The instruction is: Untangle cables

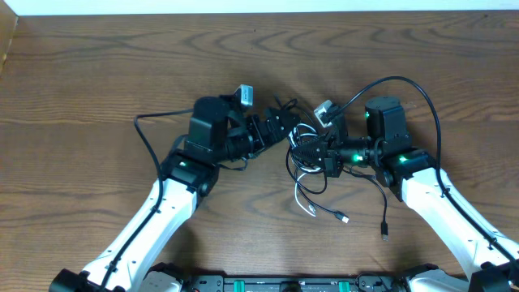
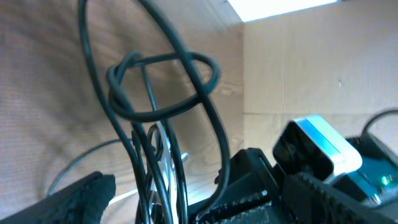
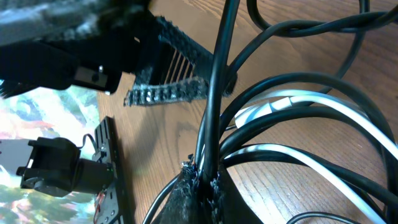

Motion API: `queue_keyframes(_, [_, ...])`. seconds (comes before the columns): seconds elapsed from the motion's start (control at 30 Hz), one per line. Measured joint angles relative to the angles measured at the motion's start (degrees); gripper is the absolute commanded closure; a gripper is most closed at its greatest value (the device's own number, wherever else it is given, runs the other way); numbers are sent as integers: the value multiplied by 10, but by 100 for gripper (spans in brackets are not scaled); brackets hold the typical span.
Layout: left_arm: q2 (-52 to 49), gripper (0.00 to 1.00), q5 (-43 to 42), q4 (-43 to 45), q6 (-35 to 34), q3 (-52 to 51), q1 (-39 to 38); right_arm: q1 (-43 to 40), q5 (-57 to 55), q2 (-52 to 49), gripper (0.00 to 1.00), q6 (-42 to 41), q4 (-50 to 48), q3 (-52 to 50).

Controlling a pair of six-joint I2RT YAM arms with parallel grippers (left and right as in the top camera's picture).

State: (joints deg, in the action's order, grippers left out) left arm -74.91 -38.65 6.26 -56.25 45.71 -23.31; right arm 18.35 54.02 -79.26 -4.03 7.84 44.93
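Wood-grain desk (image 1: 81,65), seen from overhead, with the tangled cables (image 1: 306,174) bunched at its middle. At left, your left fingers (image 1: 284,126) stand wide apart. The left wrist view shows dark strands running through the gap between them, and just beyond the tips those strands loop into a loose knot (image 2: 161,81). At centre the bundle trails toward the near edge, the white cable (image 1: 308,207) curling among the dark ones. At right, your right fingers (image 3: 194,196) are clamped tight on a black cable (image 3: 214,93) that rises straight up from the pinch, with the white cable running just beside it. Farther right, one black plug end (image 1: 383,235) lies flat on the desk, apart from the bundle.
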Motion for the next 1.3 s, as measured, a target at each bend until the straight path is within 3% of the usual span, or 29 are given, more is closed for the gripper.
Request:
queue_keyframes(0.07, [-2,9,24,0,-30,0,-11,0,0,0,99,0,0,0])
queue_keyframes(0.13, [-9,17,50,0,-59,0,-23,0,0,0,99,0,0,0])
queue_keyframes(0.43, [-32,88,115,1,-134,0,-34,0,0,0,99,0,1,0])
queue_keyframes(0.47, [-32,92,120,2,-136,0,-34,0,-1,0,99,0,2,0])
queue_keyframes(0.8, [-32,92,139,1,-139,0,-33,0,-9,-1,99,0,9,0])
queue_keyframes(0.83, [-32,87,139,1,-138,0,-33,0,-9,-1,99,0,9,0])
queue_keyframes(0.9, [-32,86,142,0,-132,0,-32,0,-7,-1,99,0,10,0])
queue_keyframes(0.97, [-32,92,146,0,-131,0,-26,0,-5,-1,99,0,11,0])
queue_keyframes(1.3, [-32,92,146,2,-106,0,-24,0,-5,-1,97,0,11,0])
